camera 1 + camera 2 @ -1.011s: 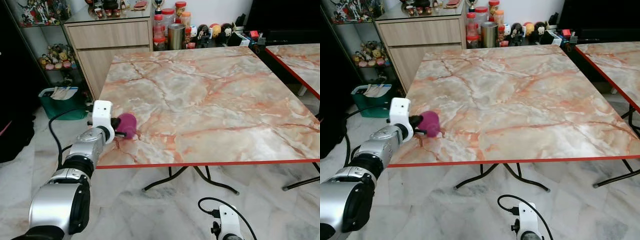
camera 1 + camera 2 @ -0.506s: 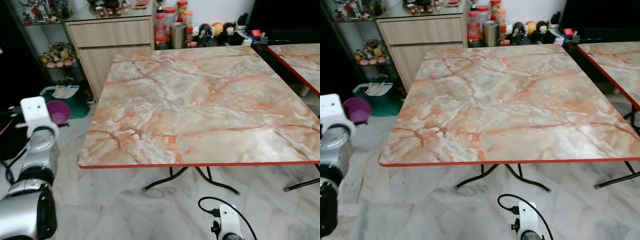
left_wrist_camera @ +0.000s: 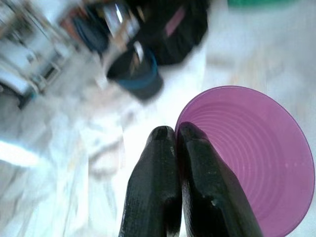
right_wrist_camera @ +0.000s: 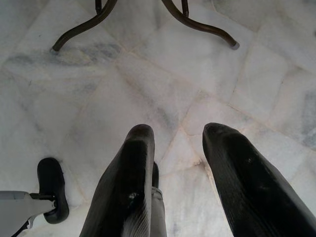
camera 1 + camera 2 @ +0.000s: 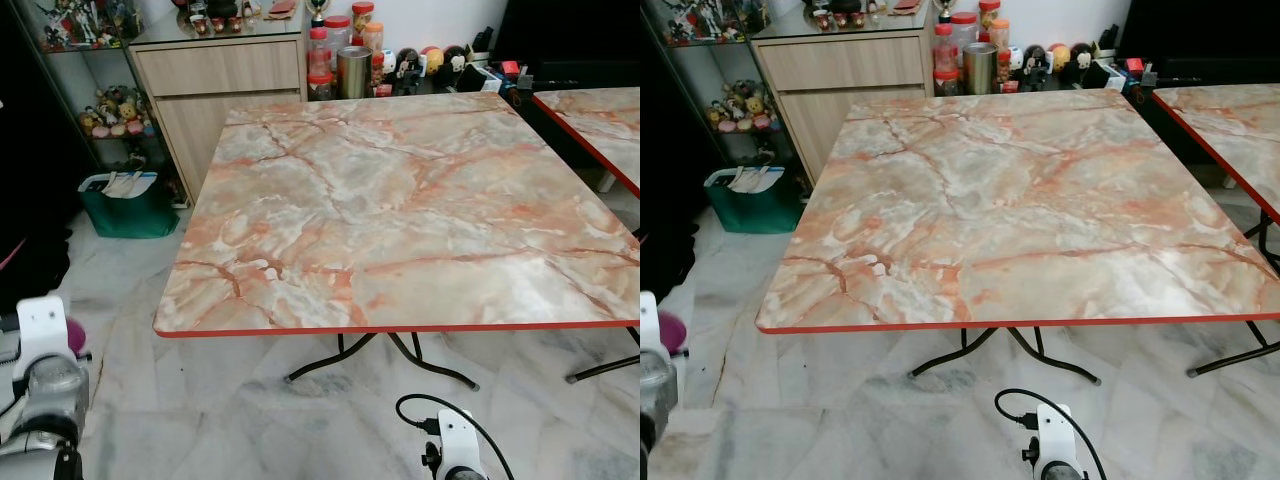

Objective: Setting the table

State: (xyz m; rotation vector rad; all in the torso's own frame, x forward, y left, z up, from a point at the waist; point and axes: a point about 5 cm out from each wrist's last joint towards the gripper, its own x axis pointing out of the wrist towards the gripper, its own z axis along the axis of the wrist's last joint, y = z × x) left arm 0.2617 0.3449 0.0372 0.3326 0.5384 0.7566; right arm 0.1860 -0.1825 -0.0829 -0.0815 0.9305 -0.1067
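A purple plastic cup hangs at about table height, off the table's near left corner. My left gripper is shut on its rim, one finger inside and one outside. From the head, the left wrist sits at the bottom left with a sliver of the purple cup beside it. The marble-patterned table with a red edge stands bare ahead. My right gripper hangs open over the white floor tiles, holding nothing.
A wooden cabinet and jars with a metal tin stand behind the table. A green basket sits on the floor to the left. A second table is at the right. Black table legs spread underneath.
My left arm has pulled the purple cup away from the table's near left corner, down and to the left, to about table height. The right arm has not moved.
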